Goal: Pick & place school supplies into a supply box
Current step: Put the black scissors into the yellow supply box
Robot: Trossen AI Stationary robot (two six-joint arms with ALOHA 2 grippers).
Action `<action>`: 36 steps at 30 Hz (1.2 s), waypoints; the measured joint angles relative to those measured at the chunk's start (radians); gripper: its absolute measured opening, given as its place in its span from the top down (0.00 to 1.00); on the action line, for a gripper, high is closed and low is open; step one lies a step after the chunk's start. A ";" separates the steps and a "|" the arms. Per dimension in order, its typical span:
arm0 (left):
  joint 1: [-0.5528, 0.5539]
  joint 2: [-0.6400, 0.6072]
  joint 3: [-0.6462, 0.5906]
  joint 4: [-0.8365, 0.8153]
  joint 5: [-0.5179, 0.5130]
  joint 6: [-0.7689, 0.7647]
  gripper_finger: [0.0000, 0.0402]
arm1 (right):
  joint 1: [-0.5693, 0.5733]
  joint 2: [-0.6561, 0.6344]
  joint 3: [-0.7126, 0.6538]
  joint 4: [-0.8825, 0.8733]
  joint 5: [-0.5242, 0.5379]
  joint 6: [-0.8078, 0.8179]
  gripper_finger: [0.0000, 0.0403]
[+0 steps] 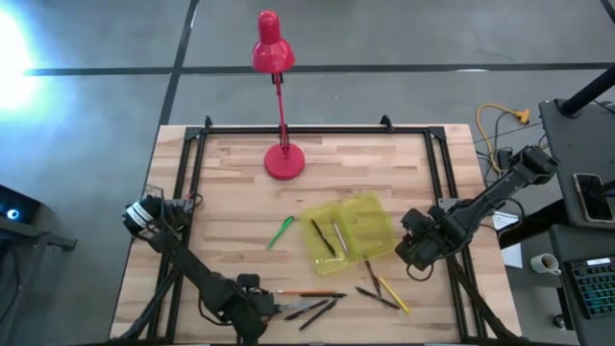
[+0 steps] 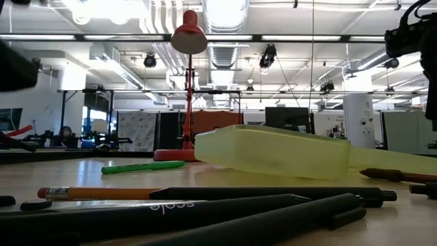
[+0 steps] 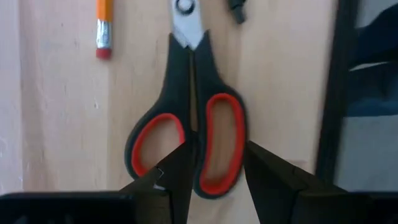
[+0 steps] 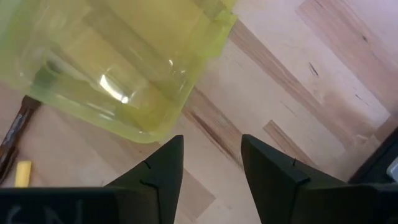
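While both arms hang low over the table (image 1: 231, 183), the high view shows the supply box (image 1: 349, 232) lying open mid-table, two pens inside, the green marker (image 1: 280, 231) just beside it, pencils (image 1: 389, 291) near the front edge. Low view: black pens (image 2: 225, 208) up front, box behind. Left wrist view: left gripper (image 3: 216, 168) fingers parted, straddling one handle loop of the scissors (image 3: 191, 118), not clamped. Right wrist view: right gripper (image 4: 211, 163) fingers apart, empty, by the box corner.

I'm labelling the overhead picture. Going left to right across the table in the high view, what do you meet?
Left pincer over the scissors → green marker → open yellow-green supply box → yellow pencil → right pincer.
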 joint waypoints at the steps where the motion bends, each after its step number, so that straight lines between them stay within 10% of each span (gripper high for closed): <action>1: -0.001 0.014 0.000 -0.002 -0.006 0.000 0.70 | 0.000 0.000 -0.006 0.003 0.000 0.014 0.62; 36: 0.000 0.082 0.085 -0.258 -0.228 -0.062 0.67 | 0.000 0.000 -0.061 0.016 -0.035 0.080 0.64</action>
